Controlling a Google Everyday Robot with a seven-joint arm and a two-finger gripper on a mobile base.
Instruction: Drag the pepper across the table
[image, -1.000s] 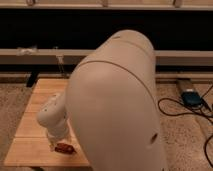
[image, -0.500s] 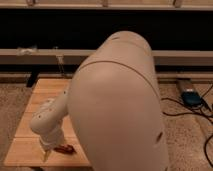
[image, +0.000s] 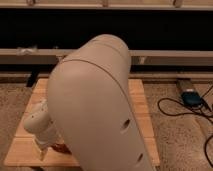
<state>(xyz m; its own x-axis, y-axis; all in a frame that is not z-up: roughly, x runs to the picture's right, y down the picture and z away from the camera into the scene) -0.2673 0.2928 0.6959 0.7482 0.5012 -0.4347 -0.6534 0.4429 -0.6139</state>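
Gripper (image: 41, 151) low over the table's (image: 141, 107) front left corner, jaws apart. Pepper (image: 60, 147) on the table just right of the gripper, close to the front edge. Only a reddish sliver shows, and contact with the gripper cannot be told. Arm's pale shell (image: 95, 105) hides the table's middle. Bare planks show toward the table's back left and along its right edge. Off the table's right side, black cables (image: 172, 106) and a dark blue box (image: 191, 98) on the floor.
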